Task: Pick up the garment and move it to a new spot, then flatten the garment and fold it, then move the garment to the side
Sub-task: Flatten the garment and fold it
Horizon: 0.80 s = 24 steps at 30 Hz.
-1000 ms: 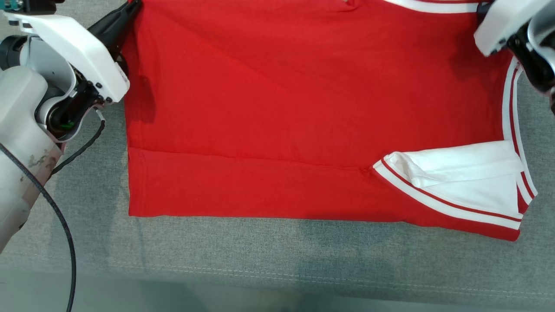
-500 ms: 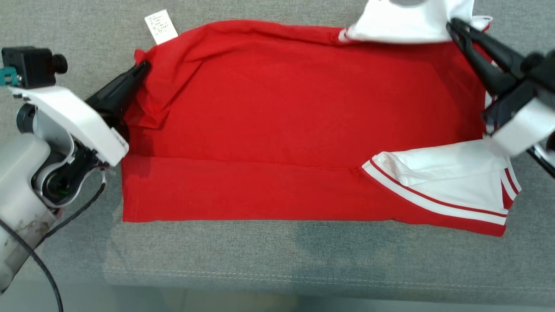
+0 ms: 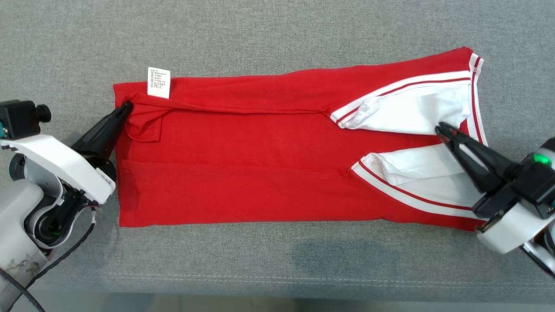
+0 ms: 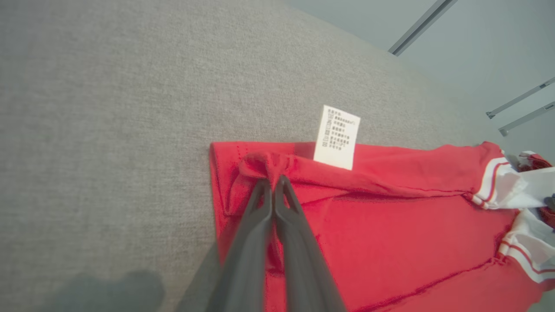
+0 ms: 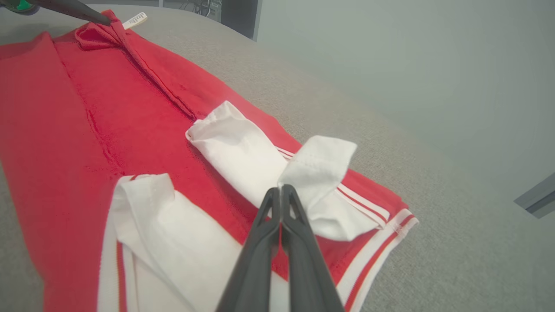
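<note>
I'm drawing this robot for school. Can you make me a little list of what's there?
Thing: red and white shirt, folded into a long strip
Lies on: grey cloth surface
Tag: white tag, at the shirt's left end
Left fingers: shut, pinching the shirt's red corner
Right fingers: shut, pinching the white sleeve

Garment (image 3: 243,173): body solid bright red. Sleeves (image 3: 412,112): plain white, edged with white bands carrying a thin red stripe. Label (image 3: 158,82): white with small dark print. Cloth surface (image 3: 277,34): mottled grey weave, one pale stitched line along the near side. Left gripper (image 3: 127,105) and right gripper (image 3: 439,128): black fingers, white casings. Green light (image 3: 540,158) on the right one.
</note>
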{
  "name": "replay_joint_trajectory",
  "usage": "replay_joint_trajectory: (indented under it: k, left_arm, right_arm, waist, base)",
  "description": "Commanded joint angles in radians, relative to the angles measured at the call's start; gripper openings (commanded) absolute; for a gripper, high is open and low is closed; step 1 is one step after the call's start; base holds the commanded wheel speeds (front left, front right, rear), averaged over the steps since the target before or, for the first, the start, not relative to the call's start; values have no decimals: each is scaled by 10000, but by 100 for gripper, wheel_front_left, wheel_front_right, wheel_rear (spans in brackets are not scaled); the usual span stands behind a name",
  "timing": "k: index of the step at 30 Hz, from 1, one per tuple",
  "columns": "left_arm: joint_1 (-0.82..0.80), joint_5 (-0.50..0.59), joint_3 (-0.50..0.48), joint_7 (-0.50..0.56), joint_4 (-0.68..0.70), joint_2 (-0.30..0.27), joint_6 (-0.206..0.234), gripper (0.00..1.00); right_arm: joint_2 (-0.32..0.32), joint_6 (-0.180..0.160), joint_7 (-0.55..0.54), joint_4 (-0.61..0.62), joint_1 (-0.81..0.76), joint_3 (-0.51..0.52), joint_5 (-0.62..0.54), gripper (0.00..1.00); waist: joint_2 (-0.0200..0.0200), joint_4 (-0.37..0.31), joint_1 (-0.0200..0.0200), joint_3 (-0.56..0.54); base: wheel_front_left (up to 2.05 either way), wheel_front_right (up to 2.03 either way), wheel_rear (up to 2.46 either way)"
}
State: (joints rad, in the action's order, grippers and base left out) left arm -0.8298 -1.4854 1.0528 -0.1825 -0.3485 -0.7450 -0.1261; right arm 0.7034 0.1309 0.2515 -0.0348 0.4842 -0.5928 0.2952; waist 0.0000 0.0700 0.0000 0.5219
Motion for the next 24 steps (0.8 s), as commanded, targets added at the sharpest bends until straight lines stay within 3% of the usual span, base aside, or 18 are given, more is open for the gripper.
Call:
replay_joint_trajectory:
  k: [1, 11, 12, 13, 14, 15, 16, 21, 24]
  left_arm:
    - [82, -50, -397, -115, 136, -590, 124, 0]
    - [1116, -375, -547, -517, 433, -640, 391, 0]
    - [1212, -381, -531, -530, 456, -646, 460, 0]
    - [1316, -409, -495, -515, 482, -652, 518, 0]
    - [1412, -455, -457, -471, 522, -665, 560, 18]
    - [1472, -451, -451, -480, 521, -687, 691, 90]
    - [1513, -381, -427, -499, 498, -699, 838, 100]
    - [1695, 36, -548, -675, 479, -716, 1314, 100]
    - [1965, 632, -875, -771, 469, -746, 2063, 100]
  right_arm:
    - [-1, -2, 102, 339, -806, 225, -86, 0]
    - [-1140, -2, 102, 807, -2766, 1358, -322, 0]
    - [-1220, -2, 102, 800, -2855, 1326, -280, 18]
    - [-1344, -2, 102, 731, -2947, 1353, -132, 27]
    - [-1430, -2, 102, 553, -3033, 1400, 12, 99]
    - [-1475, -2, 102, 433, -3054, 1409, 69, 100]
    - [-1571, -2, 102, 313, -3086, 1475, 201, 100]
    - [-1869, -2, 102, 424, -3308, 1851, 617, 100]
    - [-2390, -2, 103, 679, -3709, 2814, 1053, 100]
  waist:
    - [0, -41, 0, -25]
    - [0, -312, 0, -404]
    - [0, -327, 0, -441]
    - [0, -355, 0, -490]
    - [0, -377, 0, -523]
    - [0, -384, 0, -554]
    - [0, -382, 0, -616]
    - [0, -350, 0, -922]
    - [0, -331, 0, -1267]
  base:
    - [0, 0, 0]
    - [0, 0, 0]
    - [0, 0, 0]
    - [0, 0, 0]
    - [0, 0, 0]
    - [0, 0, 0]
    - [0, 0, 0]
    - [0, 0, 0]
    - [0, 0, 0]
